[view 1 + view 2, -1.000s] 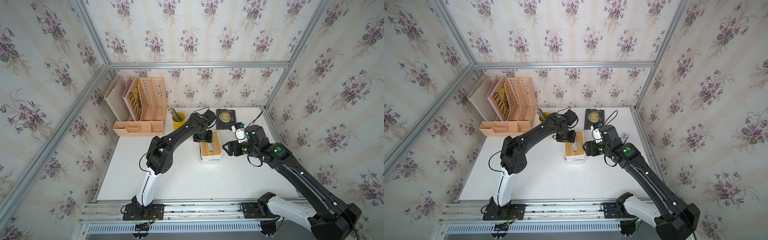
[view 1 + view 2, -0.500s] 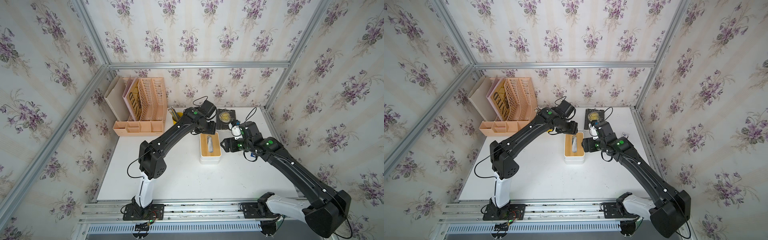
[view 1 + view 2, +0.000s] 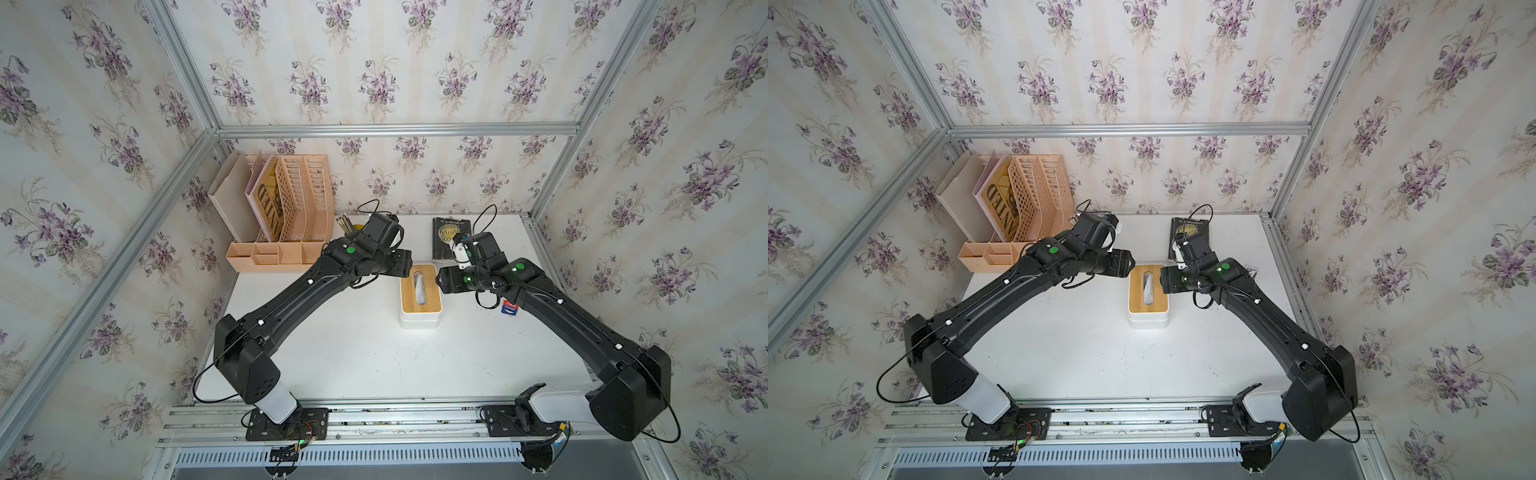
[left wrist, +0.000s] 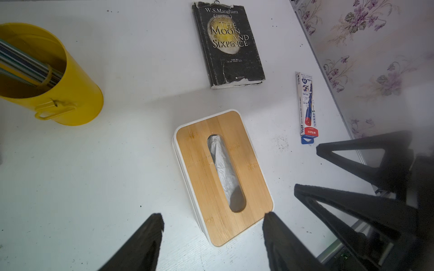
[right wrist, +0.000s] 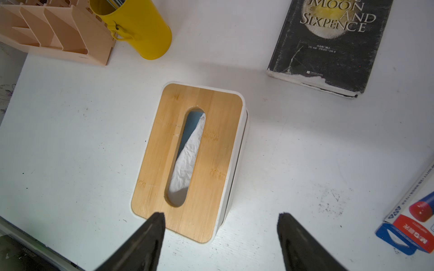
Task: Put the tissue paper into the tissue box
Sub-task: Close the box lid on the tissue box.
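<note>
The tissue box (image 3: 419, 296) (image 3: 1148, 296) stands mid-table, a white tub with its bamboo lid (image 4: 223, 176) (image 5: 190, 162) on. The tissue paper is inside: white tissue (image 4: 223, 169) (image 5: 187, 154) shows through the lid's slot, with a bit of the blue pack (image 5: 191, 119) beside it. My left gripper (image 4: 212, 217) (image 3: 405, 268) hovers open over the box's far left corner, holding nothing. Over the box's right edge hangs my right gripper (image 5: 222, 215) (image 3: 440, 282), open and empty. Its black fingers (image 4: 352, 199) also show in the left wrist view.
A yellow pencil cup (image 4: 51, 77) (image 5: 138, 25) and a peach file organiser (image 3: 286, 220) stand at the back left. A black book (image 4: 229, 44) (image 3: 451, 243) lies behind the box. A slim printed carton (image 4: 307, 108) (image 5: 411, 218) lies near the right wall.
My left gripper has drawn back from over the lid's far end toward the left and opened wider. The right gripper has moved slightly toward the box's far end and in toward the box.
</note>
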`<move>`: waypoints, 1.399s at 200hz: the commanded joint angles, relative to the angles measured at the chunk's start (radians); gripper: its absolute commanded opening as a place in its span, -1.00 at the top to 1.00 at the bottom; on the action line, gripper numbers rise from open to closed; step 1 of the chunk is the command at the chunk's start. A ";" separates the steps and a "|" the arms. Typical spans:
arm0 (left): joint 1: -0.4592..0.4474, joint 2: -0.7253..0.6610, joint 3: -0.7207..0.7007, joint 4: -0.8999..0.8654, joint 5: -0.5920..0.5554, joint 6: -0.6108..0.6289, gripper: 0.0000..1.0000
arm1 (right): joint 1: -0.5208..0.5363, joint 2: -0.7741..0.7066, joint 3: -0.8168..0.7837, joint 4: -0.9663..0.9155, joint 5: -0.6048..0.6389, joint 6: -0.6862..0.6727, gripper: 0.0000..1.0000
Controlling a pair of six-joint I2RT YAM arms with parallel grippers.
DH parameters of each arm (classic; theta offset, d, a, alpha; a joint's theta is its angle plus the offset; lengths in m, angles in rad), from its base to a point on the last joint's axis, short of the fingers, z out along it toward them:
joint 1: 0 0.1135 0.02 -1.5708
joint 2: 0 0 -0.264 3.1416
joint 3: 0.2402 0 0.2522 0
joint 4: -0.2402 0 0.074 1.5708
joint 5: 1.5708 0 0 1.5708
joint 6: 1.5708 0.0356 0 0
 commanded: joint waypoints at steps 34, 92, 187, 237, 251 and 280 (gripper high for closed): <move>0.001 -0.037 -0.116 0.123 0.059 0.014 -0.45 | 0.000 -0.054 -0.034 0.014 -0.025 0.010 -0.40; 0.000 -0.076 -0.170 0.158 0.062 -0.005 -0.48 | -0.001 -0.051 -0.028 -0.004 -0.077 -0.045 -0.05; 0.001 -0.076 -0.218 0.178 -0.047 0.054 -0.56 | -0.040 0.036 -0.189 0.243 -0.133 -0.077 0.29; 0.051 0.019 -0.159 0.089 0.004 0.107 -0.52 | -0.046 0.040 -0.211 0.276 -0.113 -0.044 0.33; 0.072 0.002 -0.188 0.114 0.041 0.108 -0.51 | -0.046 0.034 -0.218 0.282 -0.115 -0.030 0.33; 0.105 -0.041 -0.255 0.162 0.091 0.120 -0.53 | -0.046 0.008 -0.221 0.300 -0.123 -0.008 0.18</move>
